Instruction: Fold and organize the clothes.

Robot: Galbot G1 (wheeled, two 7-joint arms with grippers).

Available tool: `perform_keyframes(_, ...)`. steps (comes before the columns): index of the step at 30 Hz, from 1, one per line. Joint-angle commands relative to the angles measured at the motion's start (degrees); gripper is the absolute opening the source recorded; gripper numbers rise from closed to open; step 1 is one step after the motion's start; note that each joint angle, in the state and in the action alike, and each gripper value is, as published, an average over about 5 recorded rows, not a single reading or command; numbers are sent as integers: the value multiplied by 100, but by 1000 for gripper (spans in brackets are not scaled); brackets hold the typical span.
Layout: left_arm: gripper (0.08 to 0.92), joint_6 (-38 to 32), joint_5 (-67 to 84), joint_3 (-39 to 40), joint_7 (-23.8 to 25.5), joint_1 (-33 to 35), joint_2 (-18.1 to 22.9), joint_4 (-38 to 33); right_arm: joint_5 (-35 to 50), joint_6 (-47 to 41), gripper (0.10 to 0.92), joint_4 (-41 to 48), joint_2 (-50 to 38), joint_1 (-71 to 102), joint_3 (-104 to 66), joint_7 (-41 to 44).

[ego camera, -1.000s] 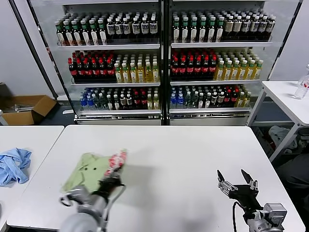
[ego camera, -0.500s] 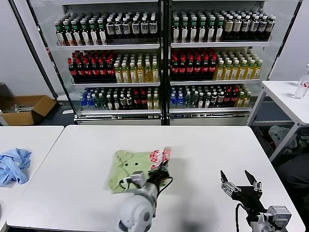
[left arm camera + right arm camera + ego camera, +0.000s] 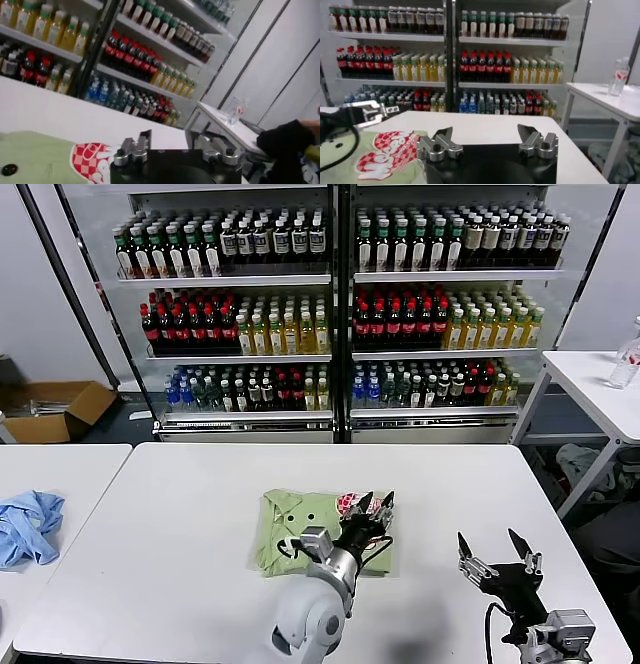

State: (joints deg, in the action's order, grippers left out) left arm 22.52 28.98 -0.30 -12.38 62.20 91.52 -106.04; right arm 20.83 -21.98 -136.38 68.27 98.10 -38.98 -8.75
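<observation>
Shirt [image 3: 322, 527] lies folded compact at table [image 3: 180, 524] centre, patch up. Left gripper [image 3: 377, 504] over its right edge, jaws apart, empty. Right gripper [image 3: 497, 552] idle near-right, spread wide; task looks nearly finished.

You've got the pale green soft-fabric shirt [image 3: 300, 529] lying folded near the middle of the white rectangular surface [image 3: 180, 514], its red-and-white checked patch [image 3: 350, 504] at the right end. Your left tool [image 3: 374, 509] sits over that patch end, jaws apart. Your right tool [image 3: 497, 556] hangs off to the right near the front edge, well apart from the shirt, prongs spread. Behind the surface stands the glass-fronted drinks cooler [image 3: 340, 304]. On the neighbouring surface to your left lies the crumpled light blue cloth [image 3: 28, 524].
</observation>
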Motion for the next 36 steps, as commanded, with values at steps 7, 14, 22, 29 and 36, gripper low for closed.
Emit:
perform_keyframes(7, 703, -735, -1056, -1993, 252, 1782, -1621, -1988, -439, 868, 823, 353, 181, 8, 253, 165)
perform_keyframes(14, 820, -713, -720, -2711, 222, 2072, -2150, -2159, -473, 871, 822, 629, 264, -131, 321, 172)
perform_keyframes(22, 823, -705, -511, -2948, 191, 2207, -2387, -2147, -447, 1034, 823, 614, 433, -162, 427, 86)
perform_keyframes(29, 823, -678, -497, -2953, 195, 2313, -2371, -2157, -522, 1039, 823, 559, 488, -108, 448, 155)
perform_keyframes(36, 823, -646, -516, -2941, 206, 2327, -2325, -2039, -532, 743, 823, 799, 547, -424, 773, 140)
